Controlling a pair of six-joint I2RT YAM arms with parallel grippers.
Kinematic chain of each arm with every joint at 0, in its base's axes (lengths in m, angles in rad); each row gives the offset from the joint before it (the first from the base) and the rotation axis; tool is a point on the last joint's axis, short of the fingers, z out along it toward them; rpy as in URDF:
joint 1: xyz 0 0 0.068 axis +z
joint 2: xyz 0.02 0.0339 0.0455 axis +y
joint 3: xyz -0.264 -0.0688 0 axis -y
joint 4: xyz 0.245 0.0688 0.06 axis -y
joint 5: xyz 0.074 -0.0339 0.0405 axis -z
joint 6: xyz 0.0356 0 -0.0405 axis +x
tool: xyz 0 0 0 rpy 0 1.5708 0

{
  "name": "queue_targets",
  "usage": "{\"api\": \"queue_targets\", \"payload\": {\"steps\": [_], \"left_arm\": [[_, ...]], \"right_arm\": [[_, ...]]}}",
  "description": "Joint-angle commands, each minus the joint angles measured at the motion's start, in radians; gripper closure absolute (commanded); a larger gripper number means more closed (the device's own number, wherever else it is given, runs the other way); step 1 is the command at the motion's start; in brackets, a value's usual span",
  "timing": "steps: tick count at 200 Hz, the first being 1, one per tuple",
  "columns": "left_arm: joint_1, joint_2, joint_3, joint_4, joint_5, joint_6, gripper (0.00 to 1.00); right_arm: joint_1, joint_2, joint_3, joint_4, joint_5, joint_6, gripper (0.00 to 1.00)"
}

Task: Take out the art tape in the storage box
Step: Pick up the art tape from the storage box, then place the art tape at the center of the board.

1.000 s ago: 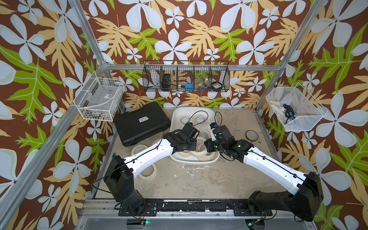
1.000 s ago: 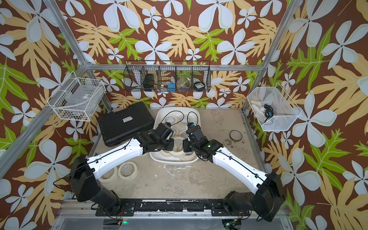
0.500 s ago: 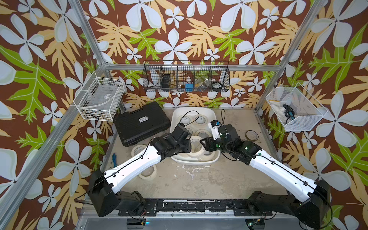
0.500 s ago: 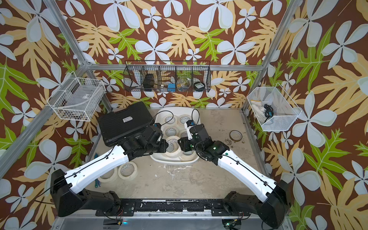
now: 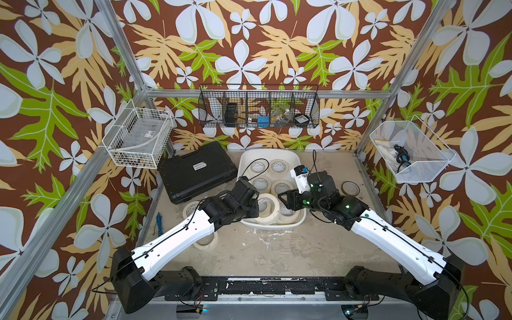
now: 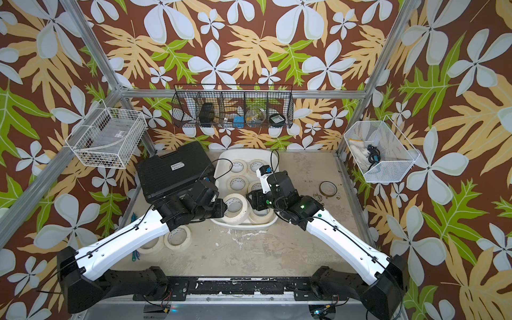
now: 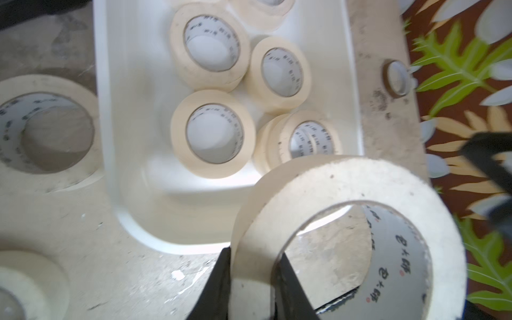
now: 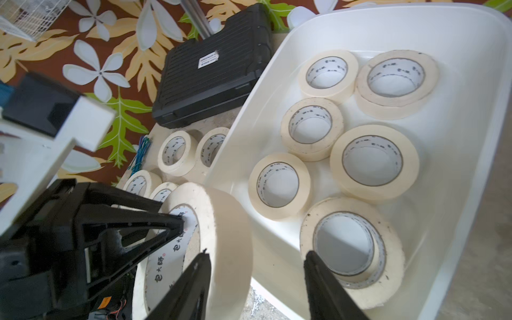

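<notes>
Both arms have shifted since a second ago: the left arm has drawn back toward its own side of the table, and the right gripper (image 5: 283,198) has parted its jaws and eased away to the right. Before, the two sat close together over the middle of the storage box (image 5: 243,166).

The left gripper (image 7: 252,256) is clamped on one roll of art tape, the held roll (image 7: 346,188) — one finger outside the ring's wall, the other inside its hole. This roll is held tilted, its open face up, lifted clear of the others. In both top views it hangs over the near left part of the box (image 5: 274,205) (image 6: 244,205).

The right wrist view shows the right gripper's jaws standing apart with nothing pinched between them. One fingertip sits in front of the held roll's outer band; whether it touches the band cannot be told.

The rolls in the box (image 8: 374,192) lie flat on its floor in at least six spots, some stacked in twos, with dark print showing on their pale cores. Four rolls on the table (image 8: 177,172) also lie flat, just to the left of the box, near the black hard case (image 5: 196,177). A thin dark ring (image 5: 342,189) lies on the table to the right of the box, apart from everything else.
</notes>
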Motion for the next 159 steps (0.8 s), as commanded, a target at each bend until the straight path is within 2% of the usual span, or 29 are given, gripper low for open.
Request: {"api": "queue_targets", "payload": {"steps": [1, 36, 70, 95, 159], "left_arm": [[0.000, 0.032, 0.015, -0.014, -0.022, -0.019, 1.00], [-0.001, 0.076, 0.044, -0.022, -0.038, -0.022, 1.00], [0.001, 0.062, -0.002, -0.121, -0.125, -0.093, 1.00], [0.000, -0.018, -0.098, -0.146, -0.125, -0.142, 1.00], [-0.001, -0.192, -0.291, -0.157, -0.082, -0.148, 1.00]], "right_arm": [[0.009, 0.006, 0.015, -0.009, -0.017, 0.020, 0.42], [0.018, 0.025, 0.029, -0.049, 0.016, 0.002, 0.42], [0.019, 0.008, 0.029, -0.050, 0.044, -0.013, 0.41], [0.019, 0.016, 0.023, -0.046, 0.047, -0.022, 0.41], [0.019, 0.033, 0.008, -0.025, 0.022, -0.019, 0.41]]}}
